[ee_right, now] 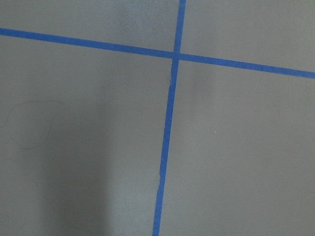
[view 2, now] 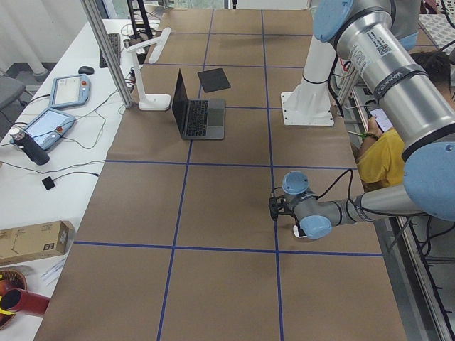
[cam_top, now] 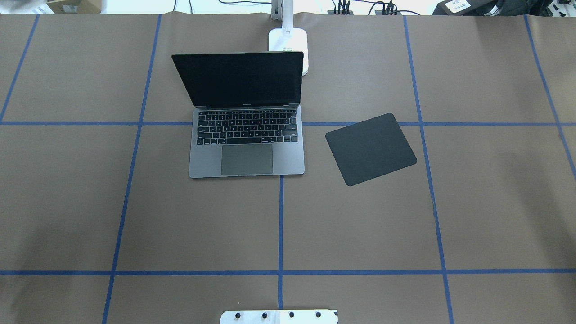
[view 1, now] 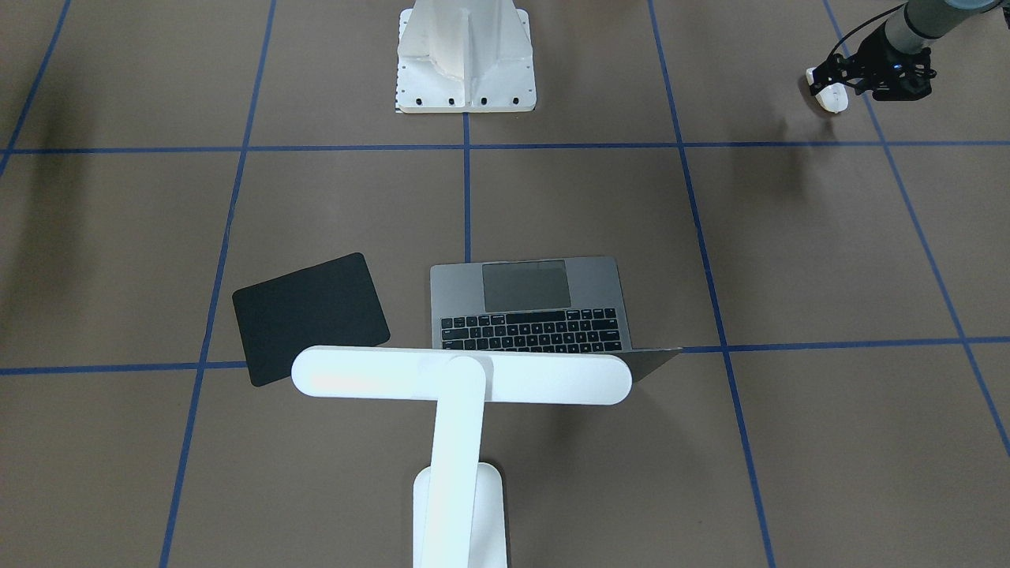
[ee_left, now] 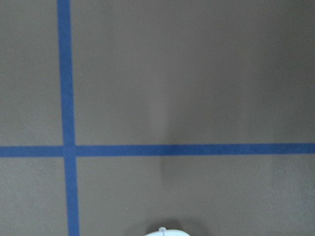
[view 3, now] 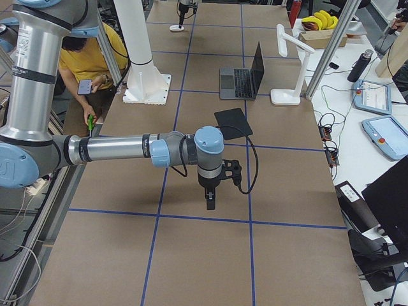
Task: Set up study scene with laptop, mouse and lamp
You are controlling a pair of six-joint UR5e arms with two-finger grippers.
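The laptop (cam_top: 246, 148) stands open at the table's middle, screen dark; it also shows in the front view (view 1: 527, 304). The lamp (view 1: 461, 377) stands behind it, with its base (cam_top: 288, 41) at the far edge. My left gripper (view 1: 827, 83) is at the table's far left, its fingers open above the white mouse (view 1: 831, 99), low over the paper. The mouse's top (ee_left: 162, 232) shows at the bottom edge of the left wrist view. My right gripper (view 3: 210, 204) hangs over bare paper; I cannot tell whether it is open or shut.
A flat black mat (cam_top: 371, 149) lies to the right of the laptop, turned a little askew. The white pedestal (view 1: 465, 59) stands at the robot's side. Blue tape lines cross the brown paper. Tablets, cables and boxes lie on the white bench (view 2: 50, 128) beyond the lamp.
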